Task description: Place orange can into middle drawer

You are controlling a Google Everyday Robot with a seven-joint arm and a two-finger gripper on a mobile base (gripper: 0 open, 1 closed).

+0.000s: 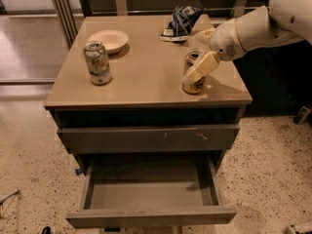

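The orange can (193,84) stands upright on the right side of the cabinet top (146,77). My gripper (195,56) reaches in from the right on a white arm and straddles the can. One cream finger (202,66) lies across the can's front and the other (204,33) is behind it. The fingers are spread wider than the can, which rests on the top. The middle drawer (151,216) is pulled out below, with a plain front and a bare grey floor.
A green-and-white can (98,62) stands at the left of the top, with a pale bowl (108,39) behind it. A dark chip bag (181,22) lies at the back. A closed drawer with pale scratches (151,138) sits above the open one.
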